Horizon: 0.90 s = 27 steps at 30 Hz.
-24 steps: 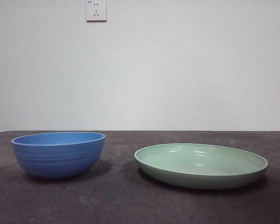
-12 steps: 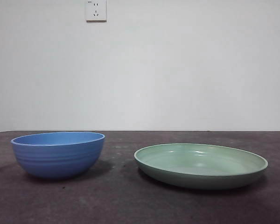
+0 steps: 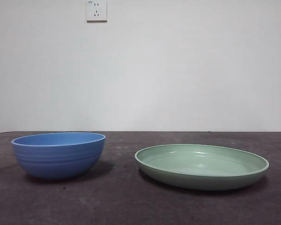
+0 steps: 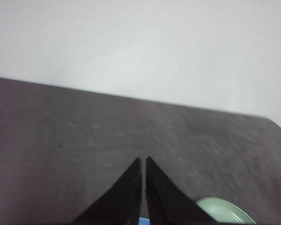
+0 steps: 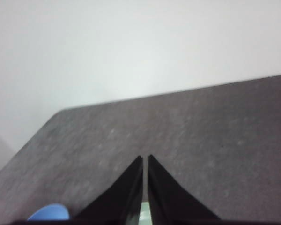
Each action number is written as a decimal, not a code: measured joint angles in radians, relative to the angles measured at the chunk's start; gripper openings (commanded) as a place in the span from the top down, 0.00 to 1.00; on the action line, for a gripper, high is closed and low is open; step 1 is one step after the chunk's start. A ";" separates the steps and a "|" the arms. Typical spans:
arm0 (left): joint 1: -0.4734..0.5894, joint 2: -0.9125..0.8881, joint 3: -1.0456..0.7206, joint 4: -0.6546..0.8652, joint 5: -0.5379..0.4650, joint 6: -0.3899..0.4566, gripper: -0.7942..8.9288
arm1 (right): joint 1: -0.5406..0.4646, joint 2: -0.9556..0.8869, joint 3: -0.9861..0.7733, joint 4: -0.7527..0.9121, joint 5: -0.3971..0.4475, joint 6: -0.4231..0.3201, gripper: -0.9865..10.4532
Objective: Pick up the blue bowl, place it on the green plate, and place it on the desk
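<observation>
The blue bowl [image 3: 58, 155] stands upright on the desk [image 3: 122, 201] at the left of the front view. To its right, apart from it, lies the green plate [image 3: 201, 166], holding nothing. No arm shows in the front view. In the left wrist view my left gripper [image 4: 144, 161] is shut with nothing in it, high over the desk [image 4: 61, 140]; an edge of the green plate [image 4: 222, 211] and a sliver of the blue bowl [image 4: 143, 221] peek out by its jaws. My right gripper [image 5: 145, 158] is shut too, with a bit of the blue bowl [image 5: 49, 213] beside it.
A white wall with a power socket [image 3: 96, 10] rises behind the desk. In both wrist views the desk's far edge runs against the wall.
</observation>
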 measured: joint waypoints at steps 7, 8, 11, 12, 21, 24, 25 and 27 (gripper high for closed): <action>-0.036 0.150 0.192 -0.104 0.105 0.029 0.90 | 0.055 0.118 0.150 -0.179 -0.043 -0.072 0.90; -0.042 0.166 0.212 -0.112 0.125 0.030 0.90 | 0.061 0.132 0.164 -0.206 -0.054 -0.080 0.90; -0.065 0.214 0.257 -0.121 0.192 0.037 0.90 | 0.072 0.178 0.198 -0.288 -0.113 -0.102 0.90; -0.074 0.228 0.262 -0.123 0.212 0.037 0.90 | 0.074 0.188 0.200 -0.304 -0.134 -0.107 0.90; -0.149 0.293 0.262 -0.167 0.242 0.052 0.81 | 0.076 0.201 0.200 -0.336 -0.176 -0.129 0.90; -0.157 0.293 0.262 -0.162 0.243 0.055 0.64 | 0.076 0.201 0.200 -0.336 -0.176 -0.132 0.90; -0.159 0.293 0.262 -0.162 0.242 0.058 0.57 | 0.076 0.201 0.200 -0.336 -0.176 -0.132 0.90; -0.162 0.293 0.262 -0.162 0.243 0.068 0.45 | 0.076 0.201 0.200 -0.336 -0.176 -0.135 0.79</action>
